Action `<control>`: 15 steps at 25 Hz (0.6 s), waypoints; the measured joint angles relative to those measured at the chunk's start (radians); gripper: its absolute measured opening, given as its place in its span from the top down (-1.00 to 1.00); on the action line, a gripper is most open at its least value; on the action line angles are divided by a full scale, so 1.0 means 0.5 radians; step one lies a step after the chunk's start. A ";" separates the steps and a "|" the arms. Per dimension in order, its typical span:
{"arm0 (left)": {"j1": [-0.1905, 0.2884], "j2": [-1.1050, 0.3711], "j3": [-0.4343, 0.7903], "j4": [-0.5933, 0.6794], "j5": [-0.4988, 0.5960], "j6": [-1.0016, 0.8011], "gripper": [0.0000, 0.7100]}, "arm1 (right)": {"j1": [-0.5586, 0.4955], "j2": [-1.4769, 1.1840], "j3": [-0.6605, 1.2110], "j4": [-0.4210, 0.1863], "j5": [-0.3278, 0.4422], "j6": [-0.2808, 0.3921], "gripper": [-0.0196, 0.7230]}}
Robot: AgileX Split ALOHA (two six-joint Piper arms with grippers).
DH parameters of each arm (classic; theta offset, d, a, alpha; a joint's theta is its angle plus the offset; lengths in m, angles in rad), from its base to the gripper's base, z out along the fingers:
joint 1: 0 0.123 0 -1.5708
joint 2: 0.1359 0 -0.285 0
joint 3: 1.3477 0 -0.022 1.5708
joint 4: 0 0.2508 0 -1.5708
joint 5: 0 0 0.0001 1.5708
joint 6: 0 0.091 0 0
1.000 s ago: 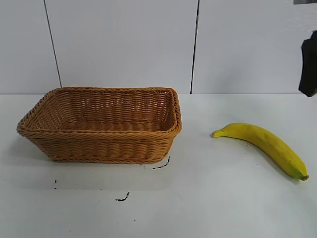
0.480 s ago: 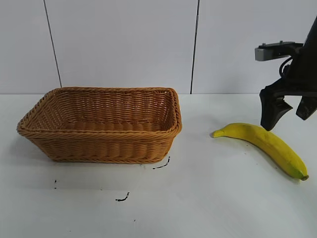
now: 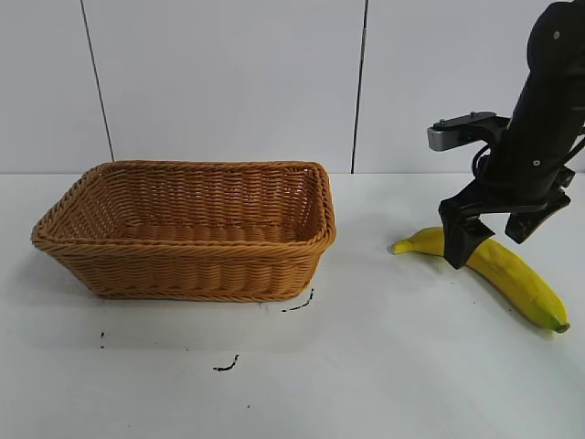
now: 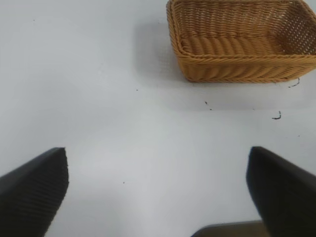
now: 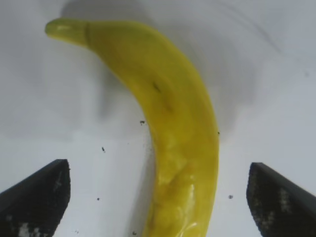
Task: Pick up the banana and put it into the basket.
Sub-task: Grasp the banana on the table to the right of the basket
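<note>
The right gripper [image 3: 494, 233] has come down and leftward since half a second ago and now hangs over the banana [image 3: 498, 270], fingers spread wide with the fruit between them, not gripped. The banana has not moved, lying on the table [image 3: 384, 366] near its right edge, well apart from the basket [image 3: 187, 233]. The left gripper [image 4: 158, 190] hovers open over bare table.

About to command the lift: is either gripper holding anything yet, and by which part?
Nothing is held. The right gripper is open astride the banana, which lies on the table. The left gripper is open too.
</note>
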 joint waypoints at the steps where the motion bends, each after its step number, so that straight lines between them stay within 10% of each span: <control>1: 0.000 0.000 0.000 0.000 0.000 0.000 -0.96 | 0.000 0.000 0.000 -0.002 0.000 0.002 -0.93; 8: 0.000 0.000 0.000 0.000 0.000 0.000 -0.96 | 0.000 0.000 0.000 -0.002 -0.019 0.088 -0.56; 11: 0.000 0.000 0.000 0.000 0.000 0.000 -0.96 | 0.000 0.000 0.000 -0.005 -0.036 0.095 0.13; 15: 0.000 0.000 0.000 0.000 0.000 0.000 -0.96 | 0.000 0.000 0.000 -0.009 -0.042 0.094 0.09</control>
